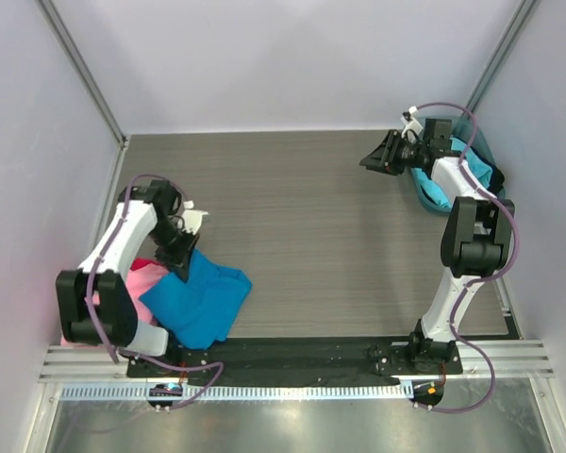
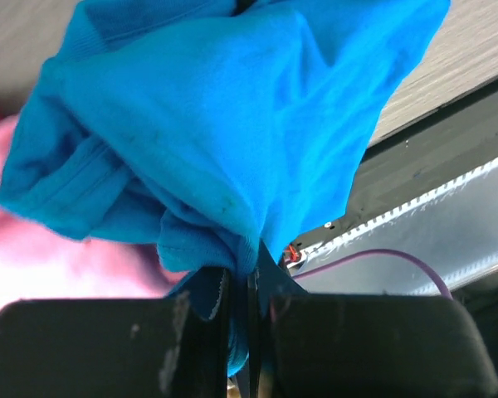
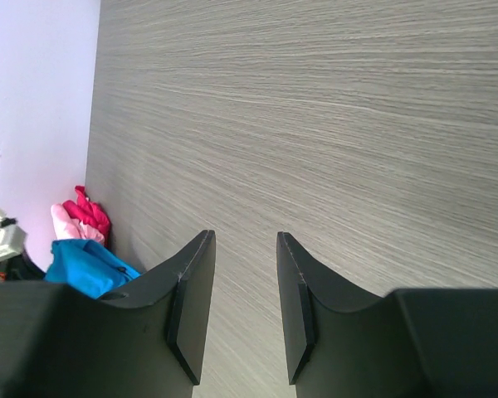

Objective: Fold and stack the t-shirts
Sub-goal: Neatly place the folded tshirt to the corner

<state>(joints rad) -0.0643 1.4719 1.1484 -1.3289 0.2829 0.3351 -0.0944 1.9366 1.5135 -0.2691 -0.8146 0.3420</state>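
Left jaws pinch blue t-shirt (image 2: 232, 124); right jaws spread; tub (image 1: 478, 142) holds cyan t-shirt (image 1: 434, 192).

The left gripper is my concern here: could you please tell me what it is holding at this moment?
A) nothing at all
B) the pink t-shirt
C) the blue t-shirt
C: in the left wrist view the left gripper is shut on a bunched fold of the blue t-shirt, while the pink t-shirt lies beside it, outside the grip.
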